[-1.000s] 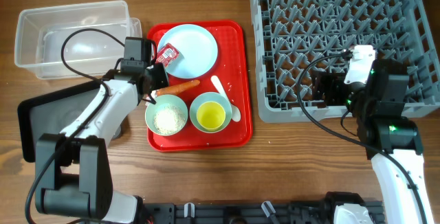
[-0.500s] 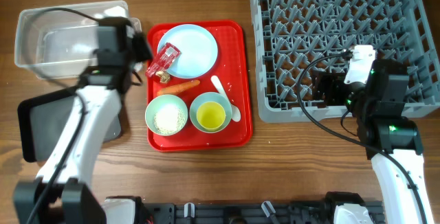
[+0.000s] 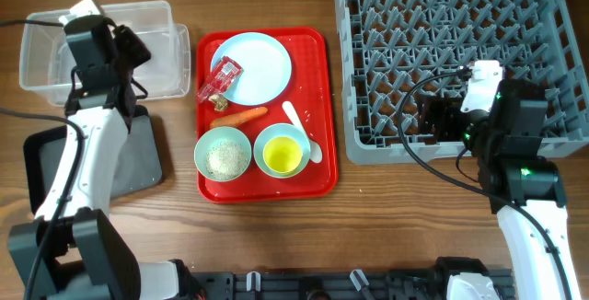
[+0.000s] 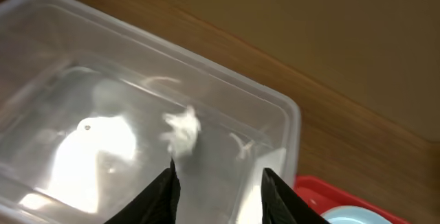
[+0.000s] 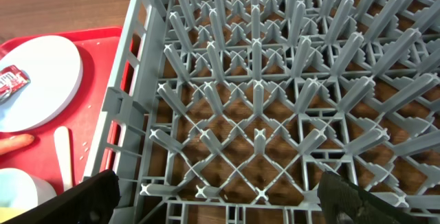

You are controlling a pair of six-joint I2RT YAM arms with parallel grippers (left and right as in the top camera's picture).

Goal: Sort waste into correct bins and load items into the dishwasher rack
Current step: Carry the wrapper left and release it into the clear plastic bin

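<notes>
- Hovering over the clear tub [image 4: 206, 73], the left gripper [image 4: 220, 183] has its two black fingers [image 4: 165, 193] parted, with nothing between them.
- White crumpled tissue [image 4: 182, 131] sits inside the tub, just beyond the fingertips.
- Right gripper [image 5: 220, 191] hangs over the grey dishwasher rack [image 5: 275, 100], jaws spread wide and holding nothing.
- Red serving tray [image 3: 322, 61] lies between tub and rack.
- On it: red snack wrapper [image 3: 219, 79] overlapping the pale blue plate [image 3: 262, 65]; brownish food lump [image 3: 219, 104]; carrot [image 3: 241, 116]; pale green bowl [image 3: 199, 153] of rice [image 3: 225, 157]; pale blue bowl [image 3: 260, 139] holding the yellow cup [image 3: 282, 157]; white spoon [image 3: 296, 121].
- Black tray [image 3: 143, 157] lies near the tub, partly under the left arm.
</notes>
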